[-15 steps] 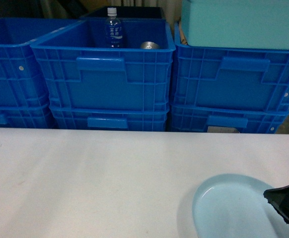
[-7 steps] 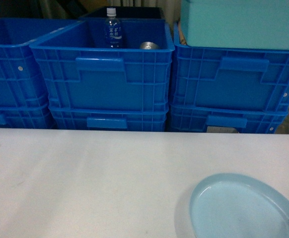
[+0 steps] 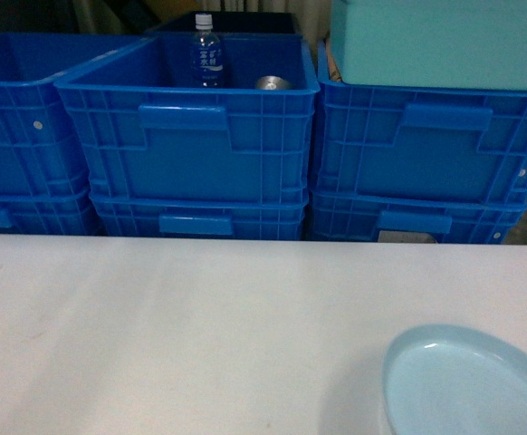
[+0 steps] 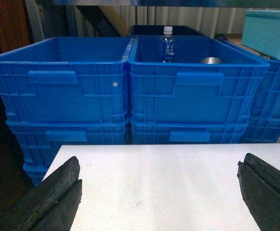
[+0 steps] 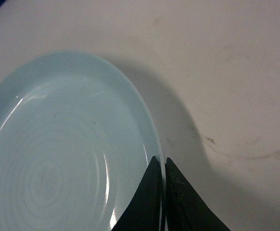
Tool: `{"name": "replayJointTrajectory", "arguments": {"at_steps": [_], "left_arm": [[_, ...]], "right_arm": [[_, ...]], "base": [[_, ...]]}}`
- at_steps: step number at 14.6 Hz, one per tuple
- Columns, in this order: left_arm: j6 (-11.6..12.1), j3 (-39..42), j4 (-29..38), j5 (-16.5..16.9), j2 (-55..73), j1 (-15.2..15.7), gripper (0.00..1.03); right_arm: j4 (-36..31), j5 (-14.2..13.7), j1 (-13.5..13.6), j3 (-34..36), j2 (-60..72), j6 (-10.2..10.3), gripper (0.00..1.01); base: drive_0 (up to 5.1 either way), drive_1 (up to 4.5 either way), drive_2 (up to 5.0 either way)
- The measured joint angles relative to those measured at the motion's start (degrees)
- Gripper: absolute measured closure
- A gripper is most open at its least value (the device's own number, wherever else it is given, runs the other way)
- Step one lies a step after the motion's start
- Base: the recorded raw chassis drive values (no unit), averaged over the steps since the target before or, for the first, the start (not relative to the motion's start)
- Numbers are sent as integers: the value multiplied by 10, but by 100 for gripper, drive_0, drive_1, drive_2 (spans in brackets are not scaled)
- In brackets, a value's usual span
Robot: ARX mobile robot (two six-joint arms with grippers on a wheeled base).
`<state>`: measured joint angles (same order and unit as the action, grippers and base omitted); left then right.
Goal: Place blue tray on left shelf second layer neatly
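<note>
White tabletop (image 3: 173, 335) is fronted by stacked blue crates (image 3: 191, 136); the blue tray (image 5: 58, 159) is pinched at its rim by the right gripper (image 5: 161, 166) — the left gripper (image 4: 159, 185) is held wide apart.

A white tabletop (image 3: 173, 335) is seen in front. Behind it, dark-blue ribbed crates (image 3: 191, 136) are stacked two high in a row. A teal box (image 3: 440, 41) is set on the right-hand stack.
</note>
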<state>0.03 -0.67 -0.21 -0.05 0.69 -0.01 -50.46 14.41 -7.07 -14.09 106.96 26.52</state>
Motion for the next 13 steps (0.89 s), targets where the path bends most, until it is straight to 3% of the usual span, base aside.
{"name": "replayJointTrajectory", "arguments": {"at_steps": [3,4,5,6,7,13], "left_arm": [[0,0,0,0,0,0,5],[0,0,0,0,0,0,5],[0,0,0,0,0,0,5],[0,0,0,0,0,0,5],[0,0,0,0,0,0,5],[0,0,0,0,0,0,5]], "right_arm": [[181,55,-22,-63,-234,-56,99],[257,67,-41,-105,-326,-87,99],[349,54,-70,-115,-441,-149,99],[392,80,-74,-113,-539,-181,99],[408,69,-64,-99,-564,-210,99],[404,23,-7,-95,-567,-221,99]], "base": [[0,0,0],[0,0,0],[0,0,0],[0,0,0],[0,0,0],[0,0,0]]}}
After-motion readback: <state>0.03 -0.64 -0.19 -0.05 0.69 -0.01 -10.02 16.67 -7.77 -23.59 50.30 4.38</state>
